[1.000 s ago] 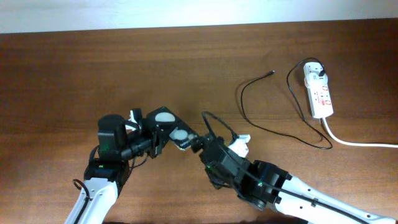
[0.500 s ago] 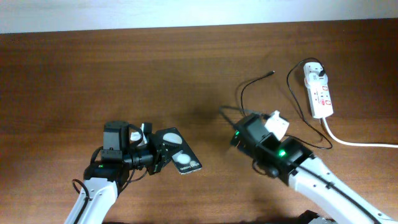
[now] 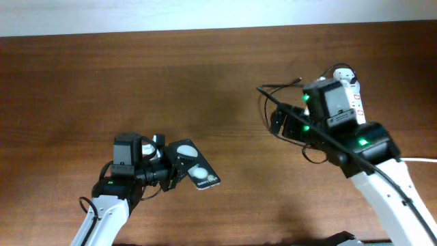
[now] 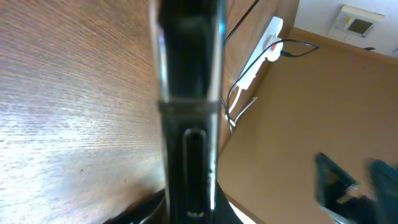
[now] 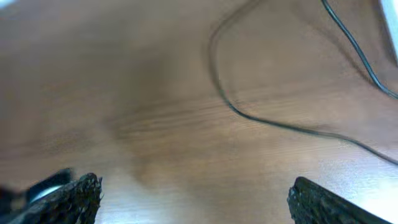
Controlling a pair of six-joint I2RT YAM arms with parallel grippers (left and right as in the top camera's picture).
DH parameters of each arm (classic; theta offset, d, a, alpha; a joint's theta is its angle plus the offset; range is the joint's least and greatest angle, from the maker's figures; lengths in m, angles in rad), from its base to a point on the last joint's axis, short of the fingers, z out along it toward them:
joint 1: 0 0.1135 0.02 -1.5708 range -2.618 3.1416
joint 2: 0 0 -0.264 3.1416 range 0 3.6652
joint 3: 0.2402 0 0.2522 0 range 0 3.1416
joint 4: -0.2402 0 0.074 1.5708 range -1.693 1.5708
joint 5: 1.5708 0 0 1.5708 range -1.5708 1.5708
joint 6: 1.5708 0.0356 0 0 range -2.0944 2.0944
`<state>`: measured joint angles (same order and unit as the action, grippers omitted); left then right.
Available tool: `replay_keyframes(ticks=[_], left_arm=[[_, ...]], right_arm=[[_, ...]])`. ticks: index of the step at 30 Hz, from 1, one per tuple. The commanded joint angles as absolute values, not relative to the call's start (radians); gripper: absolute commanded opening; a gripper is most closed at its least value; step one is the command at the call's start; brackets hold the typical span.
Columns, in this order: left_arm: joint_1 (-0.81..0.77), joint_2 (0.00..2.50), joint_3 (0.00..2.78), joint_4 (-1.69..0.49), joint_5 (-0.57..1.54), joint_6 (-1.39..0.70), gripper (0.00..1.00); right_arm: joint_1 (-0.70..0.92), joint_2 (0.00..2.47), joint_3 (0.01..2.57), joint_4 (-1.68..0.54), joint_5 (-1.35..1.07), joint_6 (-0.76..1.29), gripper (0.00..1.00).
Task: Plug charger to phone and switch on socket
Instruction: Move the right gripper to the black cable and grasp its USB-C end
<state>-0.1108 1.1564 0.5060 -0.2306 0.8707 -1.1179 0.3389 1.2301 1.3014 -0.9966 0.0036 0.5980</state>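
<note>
The phone point(image 3: 194, 168), black with two white glare spots, is held at one end by my left gripper point(image 3: 171, 171), just above the table at the lower left. The left wrist view shows the phone edge-on point(image 4: 186, 93) between the jaws point(image 4: 186, 213). My right gripper point(image 3: 277, 123) is open and empty above the charger cable point(image 3: 280, 85), whose plug tip lies at the back. The right wrist view shows the cable point(image 5: 219, 87) on the wood beyond the wide-open fingers point(image 5: 199, 202). The socket point(image 3: 358, 104) is partly hidden behind the right arm; the white adapter point(image 3: 345, 72) is plugged into its far end.
The socket's thick white cord point(image 3: 416, 158) runs off the right edge. The left wrist view shows the socket point(image 4: 260, 48) and cable point(image 4: 233, 99) far off. A white wall runs along the table's back edge.
My right arm has swung away from the phone, back and to the right, over the charger cable. My left gripper has kept its hold on the phone and lowered it slightly.
</note>
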Motion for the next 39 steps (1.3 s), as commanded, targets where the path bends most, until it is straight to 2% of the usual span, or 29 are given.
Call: replay_keyframes(ticks=[1, 8, 11, 14, 22, 28, 33, 38, 39], left_arm=[[-0.109, 1.150, 0.521, -0.226, 0.886, -1.098, 0.00], [-0.109, 1.150, 0.521, -0.226, 0.894, -1.098, 0.00], [-0.109, 1.150, 0.521, -0.226, 0.894, -1.098, 0.00], [-0.109, 1.150, 0.521, -0.226, 0.894, -1.097, 0.00], [-0.109, 1.150, 0.521, -0.226, 0.894, -1.097, 0.00], [-0.109, 1.150, 0.521, -0.226, 0.890, -1.098, 0.00], [-0.109, 1.150, 0.521, -0.226, 0.844, -1.098, 0.00], [-0.109, 1.150, 0.521, -0.226, 0.826, -1.098, 0.00], [-0.109, 1.150, 0.521, -0.225, 0.812, -1.110, 0.00]], right_arm=[[0.333, 1.284, 1.423, -0.997, -0.063, 0.504, 0.99], [0.308, 1.686, 1.727, -1.083, 0.126, 0.562, 1.00], [0.249, 1.858, 1.828, -1.096, 0.126, 0.594, 0.89], [0.190, 1.938, 1.834, -1.017, 0.154, 0.629, 0.84], [0.156, 2.137, 1.834, -0.794, 0.171, 0.611, 0.84], [0.155, 2.280, 1.834, -0.741, 0.188, 0.664, 0.84], [0.152, 2.349, 1.834, -0.677, 0.226, 0.672, 0.79], [0.136, 2.382, 1.834, -0.669, 0.222, 0.746, 0.60], [0.137, 2.382, 1.833, -0.670, 0.221, 0.746, 0.48]])
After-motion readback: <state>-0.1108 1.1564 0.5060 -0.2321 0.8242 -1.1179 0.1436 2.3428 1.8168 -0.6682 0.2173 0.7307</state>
